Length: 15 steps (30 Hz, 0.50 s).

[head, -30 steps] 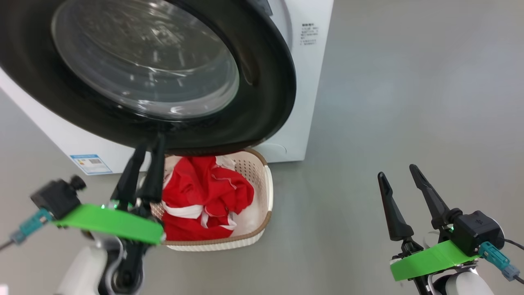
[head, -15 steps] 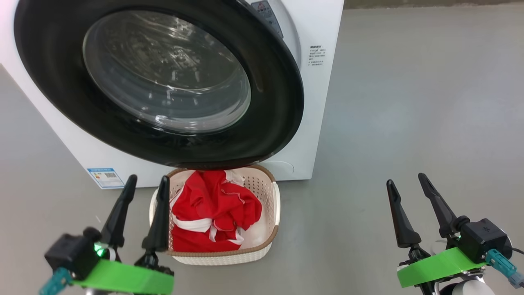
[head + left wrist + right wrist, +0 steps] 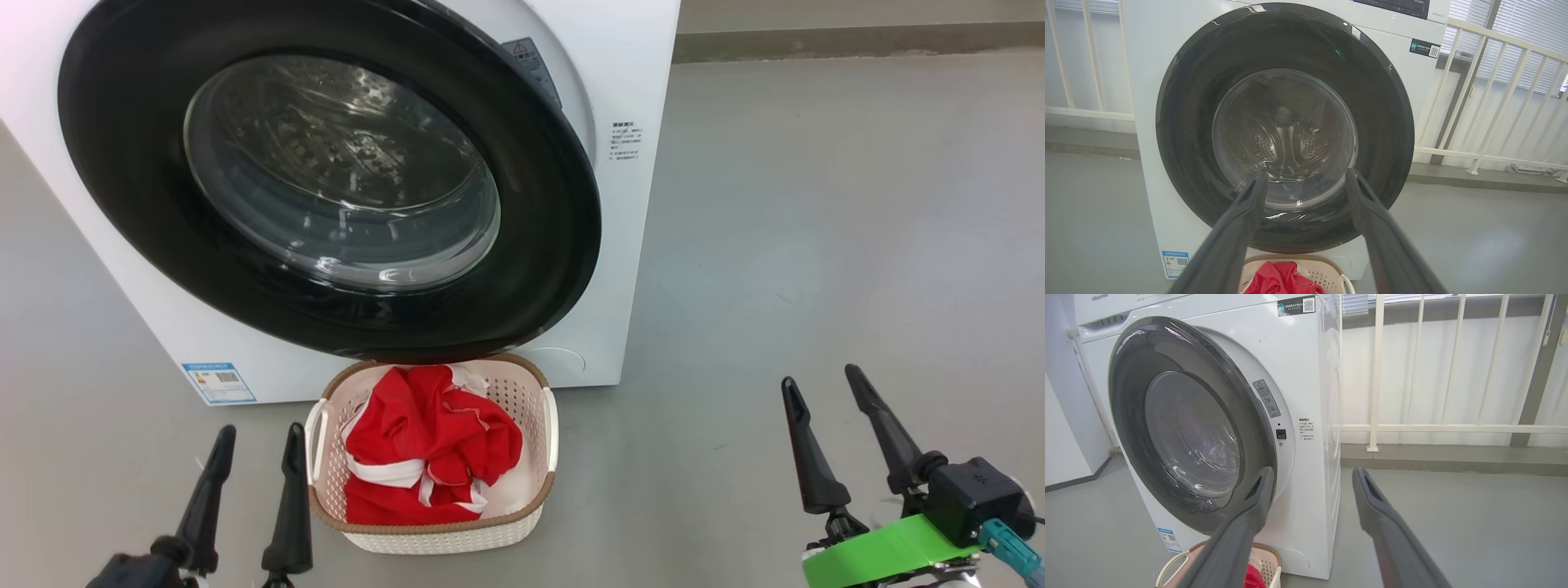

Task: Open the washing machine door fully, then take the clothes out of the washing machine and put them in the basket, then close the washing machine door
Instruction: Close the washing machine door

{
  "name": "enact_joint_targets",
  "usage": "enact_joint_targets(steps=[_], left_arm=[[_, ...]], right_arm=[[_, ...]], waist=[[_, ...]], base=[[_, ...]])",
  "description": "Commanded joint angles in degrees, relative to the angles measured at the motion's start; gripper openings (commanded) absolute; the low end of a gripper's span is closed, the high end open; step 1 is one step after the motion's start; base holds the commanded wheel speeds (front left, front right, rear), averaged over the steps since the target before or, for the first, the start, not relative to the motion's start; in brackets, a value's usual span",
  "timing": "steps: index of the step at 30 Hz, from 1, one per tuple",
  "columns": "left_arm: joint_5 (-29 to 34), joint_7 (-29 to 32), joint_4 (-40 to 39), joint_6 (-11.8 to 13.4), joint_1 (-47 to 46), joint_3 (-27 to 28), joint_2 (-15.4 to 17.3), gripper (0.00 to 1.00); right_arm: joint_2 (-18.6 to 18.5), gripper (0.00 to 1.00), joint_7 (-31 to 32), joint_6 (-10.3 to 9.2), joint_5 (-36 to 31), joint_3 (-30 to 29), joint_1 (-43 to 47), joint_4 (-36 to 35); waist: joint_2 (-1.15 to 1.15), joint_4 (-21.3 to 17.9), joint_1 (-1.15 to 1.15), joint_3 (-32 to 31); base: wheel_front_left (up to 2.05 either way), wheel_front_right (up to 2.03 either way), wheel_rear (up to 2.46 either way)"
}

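Note:
The washing machine (image 3: 637,245) is white, and its black round washing machine door (image 3: 131,188) covers the drum; in the right wrist view the door's (image 3: 1126,416) right edge stands a little off the front. Below it on the floor is the cream basket (image 3: 531,502), holding the red clothes (image 3: 424,445) with white trim. My left gripper (image 3: 260,433) is open, raised at door height in front of the machine, holding nothing. Far to the right my right gripper (image 3: 820,378) is open and empty over bare floor. The left wrist view looks between its open fingers (image 3: 1237,228) at the door glass (image 3: 1286,139).
A blue label (image 3: 219,382) sits low on the machine's front. A white railing (image 3: 1376,375) and a low kerb (image 3: 1453,457) run behind and right of the machine. Grey floor (image 3: 816,245) stretches to the right.
The head camera has tilted up, showing more of the door. My left gripper has moved away from the door at about the same height. The right gripper barely moved.

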Motion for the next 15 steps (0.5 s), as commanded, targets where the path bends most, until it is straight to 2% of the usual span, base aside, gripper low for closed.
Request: enact_joint_targets(steps=[1,15], left_arm=[[1.05,-0.44,-1.91,-0.32,-0.66,2.38,0.17,1.0],[5.37,-0.44,-2.67,-2.37,1.26,6.46,-2.35,1.0]], right_arm=[[-0.5,1.0,-0.37,0.28,-1.2,0.85,-0.6,-2.0],[-0.5,1.0,-0.37,0.28,-3.52,-0.61,0.92,-3.45]], waist=[[0.0,-0.13,0.0,-0.12],[0.0,-0.16,0.0,-0.74]], base=[[0.0,0.0,0.0],[0.0,0.0,0.0]])
